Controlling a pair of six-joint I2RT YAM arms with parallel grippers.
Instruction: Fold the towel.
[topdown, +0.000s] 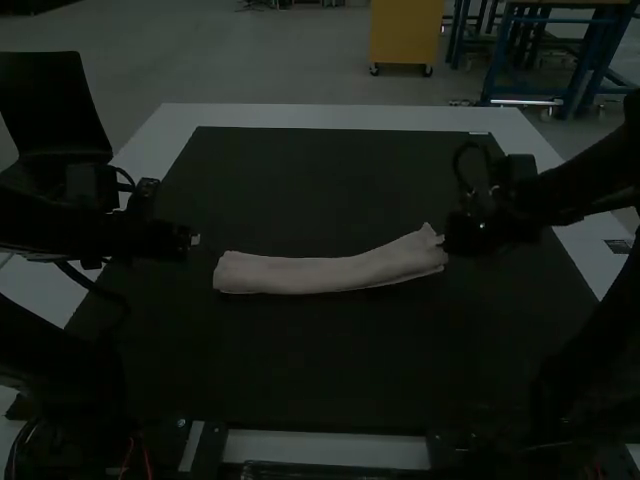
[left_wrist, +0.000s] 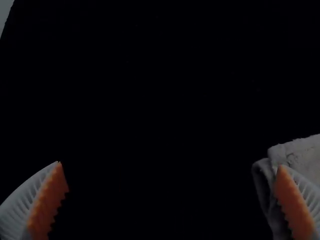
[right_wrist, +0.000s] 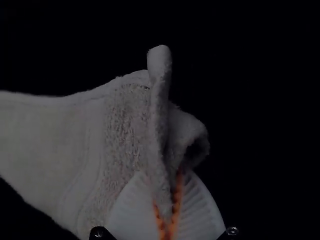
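Towel (topdown: 325, 274) lies as a narrow folded strip on the dark mat (topdown: 320, 185). With my right claw (topdown: 447, 242) I pinch one end; my left claw (topdown: 192, 240) is spread, near the other end.

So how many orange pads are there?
4: two bumpy orange pads on the left arm's open jaws, two more pads on the right arm's jaws, partly hidden by the pale folded cloth towel.

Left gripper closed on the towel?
No, the left gripper's fingers stand wide apart, with dark mat between them and the towel's end over by one finger.
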